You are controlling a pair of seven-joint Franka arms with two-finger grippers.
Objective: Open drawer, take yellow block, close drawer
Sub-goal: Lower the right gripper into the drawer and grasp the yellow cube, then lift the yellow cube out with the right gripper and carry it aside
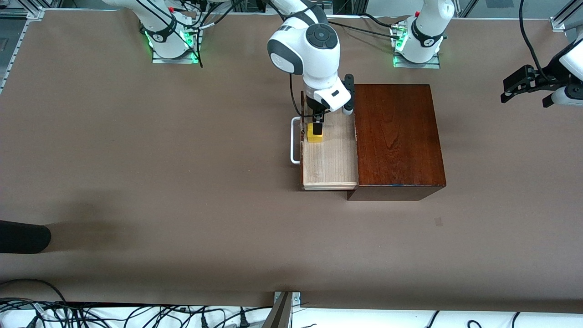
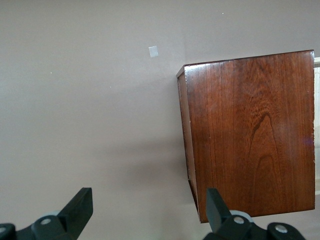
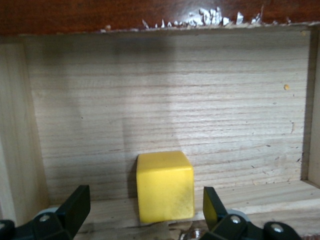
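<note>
The drawer (image 1: 330, 159) is pulled out of the dark wooden box (image 1: 396, 136) toward the right arm's end, its white handle (image 1: 294, 141) leading. The yellow block (image 1: 314, 133) sits on the drawer floor close to the drawer's front panel. My right gripper (image 1: 317, 127) is lowered into the drawer, open, with one finger on each side of the block and not touching it. In the right wrist view the block (image 3: 165, 186) stands between the open fingers of the right gripper (image 3: 145, 201) on pale wood (image 3: 175, 100). My left gripper (image 1: 512, 91) waits open and empty above the table at the left arm's end.
The left wrist view shows the box (image 2: 250, 135) past the open left gripper (image 2: 150, 205), and a small grey mark (image 2: 153, 51) on the table. That mark (image 1: 438, 222) lies nearer the front camera than the box. A dark object (image 1: 23, 237) juts in at the right arm's end.
</note>
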